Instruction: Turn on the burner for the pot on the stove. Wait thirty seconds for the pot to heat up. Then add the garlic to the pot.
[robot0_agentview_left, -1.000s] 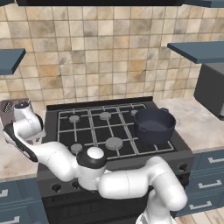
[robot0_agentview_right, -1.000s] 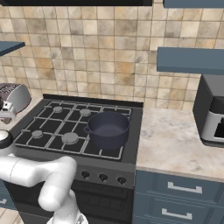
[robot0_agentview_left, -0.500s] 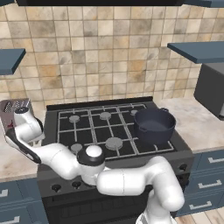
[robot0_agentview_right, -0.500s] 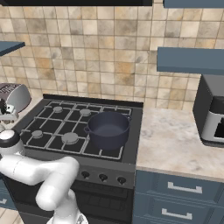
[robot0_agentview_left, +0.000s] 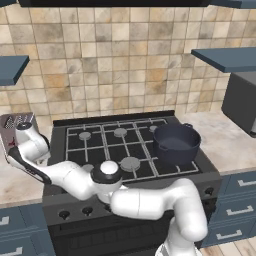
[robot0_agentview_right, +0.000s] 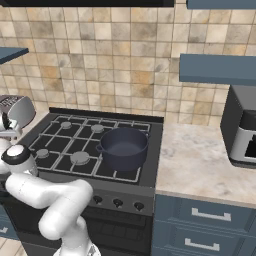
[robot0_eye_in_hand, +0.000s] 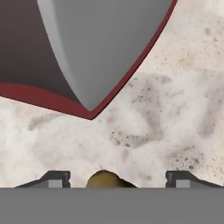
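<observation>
The small tan-brown roundish garlic bulb (robot0_eye_in_hand: 104, 179) lies on the speckled beige stone counter (robot0_eye_in_hand: 175, 122) straight below the claw, centred between the two dark fingertips (robot0_eye_in_hand: 54, 178), with counter showing on either side of it, so the coming move turns on nothing more than closing in on it where it sits. The two-finger gripper (robot0_eye_in_hand: 117, 179) stands wide, its jaws well apart on each side of the lump and touching nothing that can be made out; it has hold of nothing yet. The garlic looks roundish, so no long axis can be told. Just ahead of the claw rises the silver toaster with a red trim along its base (robot0_eye_in_hand: 105, 48), near the garlic but apart from it. In the left base view the white arm reaches over to the far left of the black-grey gas stove with grid grates (robot0_agentview_left: 120, 145), the hand (robot0_agentview_left: 27, 137) pointing down at the counter beside the toaster, while the round dark navy-grey pot with loop handles (robot0_agentview_left: 176, 144) sits on the stove's front right burner, well away on the opposite side from the claw. Against the earlier left base pictures, the hand has sunk lower beside the toaster, and the jaws are still wide open; the pot has not moved.
</observation>
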